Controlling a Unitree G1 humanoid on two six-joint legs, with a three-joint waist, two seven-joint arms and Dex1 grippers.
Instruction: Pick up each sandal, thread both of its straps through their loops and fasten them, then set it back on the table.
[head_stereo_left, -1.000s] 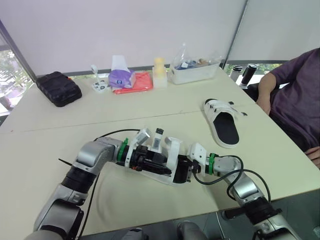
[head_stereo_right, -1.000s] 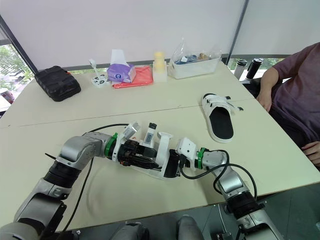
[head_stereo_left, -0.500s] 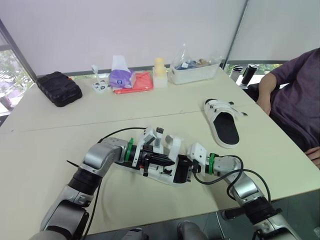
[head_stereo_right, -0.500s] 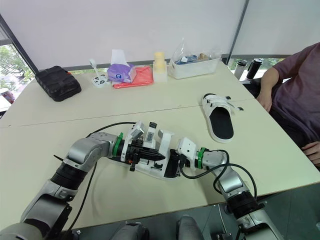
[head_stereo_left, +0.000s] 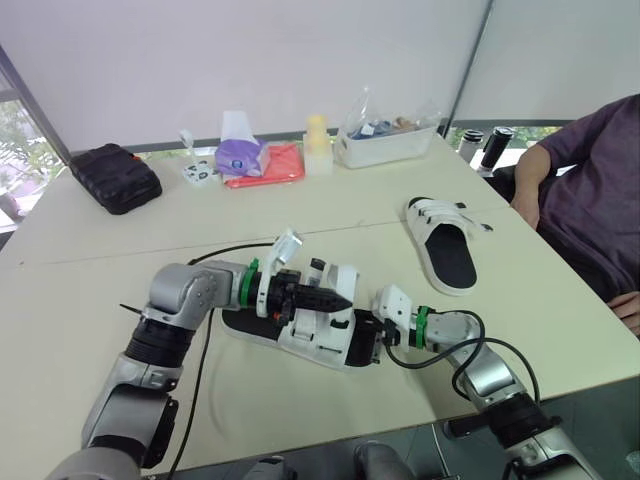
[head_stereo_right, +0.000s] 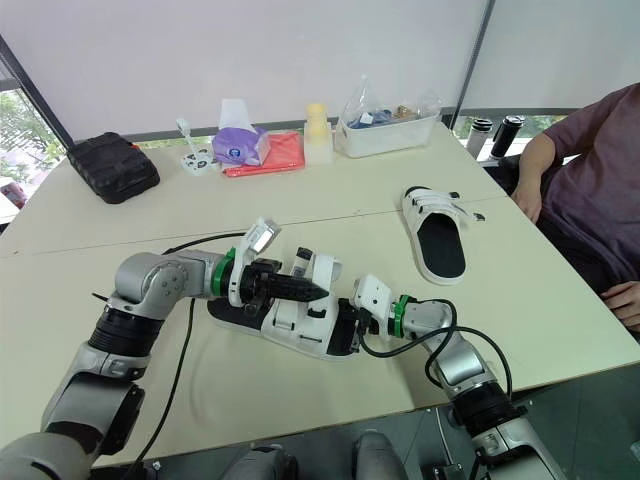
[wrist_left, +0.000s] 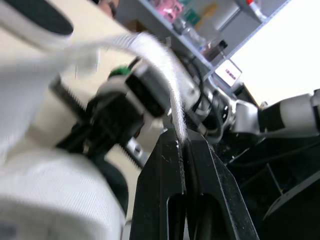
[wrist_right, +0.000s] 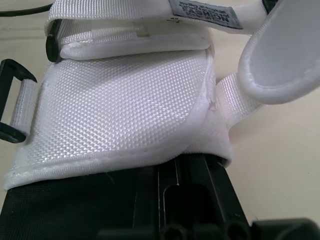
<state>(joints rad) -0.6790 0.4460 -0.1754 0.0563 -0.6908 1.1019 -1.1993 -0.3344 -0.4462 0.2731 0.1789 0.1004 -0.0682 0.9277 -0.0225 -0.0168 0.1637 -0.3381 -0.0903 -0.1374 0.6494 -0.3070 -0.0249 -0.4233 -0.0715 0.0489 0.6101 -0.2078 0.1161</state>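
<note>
Black fingers (wrist_left: 162, 170) of the left gripper (wrist_left: 182, 145) are pressed together on the edge of a white strap (wrist_left: 160, 60), pinching it just above the near sandal (head_stereo_left: 305, 345). The right gripper's shut fingers are tucked into that sandal, over its black sole. In its wrist view the white upper hides its fingertips, so they reach in under it.

The sandal lies low over the near part of the table (head_stereo_left: 300, 215), between the two arms. Whether its sole rests on the surface or is lifted just clear cannot be told. A black loop (wrist_right: 9, 102) at the side of the upper stands empty, and a strap end curls free beside it.

By the look of it the task is early: on this sandal one strap is only gripped, not yet threaded, and neither seems fastened. The second sandal (head_stereo_left: 446, 246) lies flat, well apart to the robot's right, near a seated person (head_stereo_left: 590, 190). Whether its straps are done up is too small to judge. Threading, fastening and setting down remain.
</note>
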